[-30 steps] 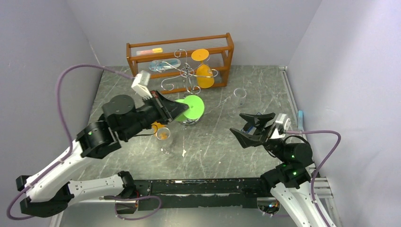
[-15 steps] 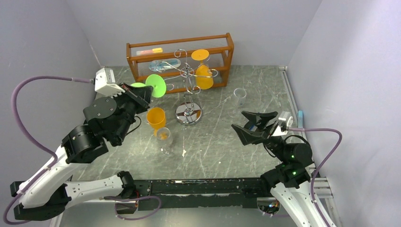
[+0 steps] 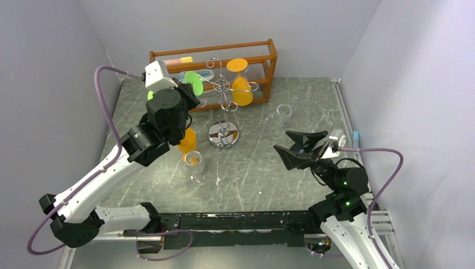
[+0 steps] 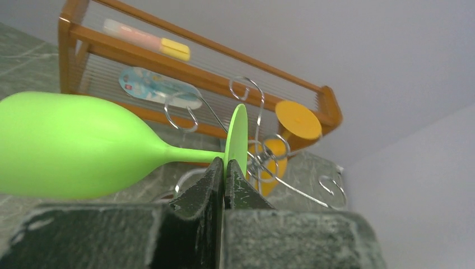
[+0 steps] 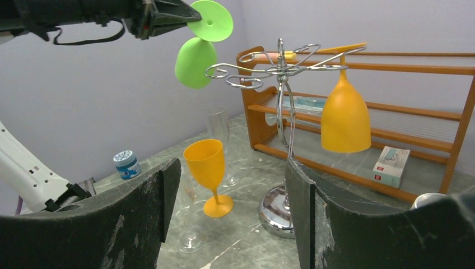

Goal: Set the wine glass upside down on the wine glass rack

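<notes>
Left wrist view: at bottom centre my left fingers (image 4: 210, 185) pinch the foot of the green wine glass (image 4: 73, 148), its bowl lying toward the left. Just beyond stands the wine glass rack (image 5: 277, 210), with an orange glass (image 4: 298, 119) hanging from it. My right fingers (image 5: 148, 207) gape wide, empty.

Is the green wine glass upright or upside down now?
The green wine glass is upside down but tilted: foot above, bowl below it in the right wrist view. The left tool pinches its foot.
</notes>
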Available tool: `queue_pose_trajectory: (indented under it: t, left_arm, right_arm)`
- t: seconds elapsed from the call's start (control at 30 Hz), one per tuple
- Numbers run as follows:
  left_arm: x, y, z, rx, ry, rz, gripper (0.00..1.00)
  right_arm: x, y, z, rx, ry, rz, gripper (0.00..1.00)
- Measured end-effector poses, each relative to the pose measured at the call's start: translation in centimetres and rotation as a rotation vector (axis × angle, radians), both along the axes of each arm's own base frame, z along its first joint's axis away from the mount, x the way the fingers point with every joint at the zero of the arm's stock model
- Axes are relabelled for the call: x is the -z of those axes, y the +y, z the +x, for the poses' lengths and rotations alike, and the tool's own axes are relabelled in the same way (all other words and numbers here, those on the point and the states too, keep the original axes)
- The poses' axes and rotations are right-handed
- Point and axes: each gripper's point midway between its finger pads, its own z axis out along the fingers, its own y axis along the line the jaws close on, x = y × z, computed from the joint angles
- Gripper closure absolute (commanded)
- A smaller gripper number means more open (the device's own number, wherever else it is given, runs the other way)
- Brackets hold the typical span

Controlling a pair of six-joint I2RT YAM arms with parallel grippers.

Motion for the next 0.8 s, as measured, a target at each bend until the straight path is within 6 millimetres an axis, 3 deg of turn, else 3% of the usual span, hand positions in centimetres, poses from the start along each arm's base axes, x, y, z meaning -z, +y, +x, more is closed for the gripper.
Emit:
queue_pose_trajectory:
  t: [0.3, 0.6, 0.8]
  left_arm:
    - [1.0, 1.4, 4.5, 0.026, 0.037, -0.089, 0.95]
    - [1.1, 1.1, 5.6, 0.155, 0.068, -0.189, 0.95]
    - [3.8, 0.8, 5.4, 0.193, 0.133, -0.263, 0.95]
  right_arm:
    - [-1.0, -0.2, -0.1, 0.008, -0.013, 0.011, 0.28]
    - [-0.9, -0.2, 0.0, 0.010, -0.002, 0.018, 0.28]
    - [-0.9, -0.4, 0.2, 0.022, 0.009, 0.028, 0.28]
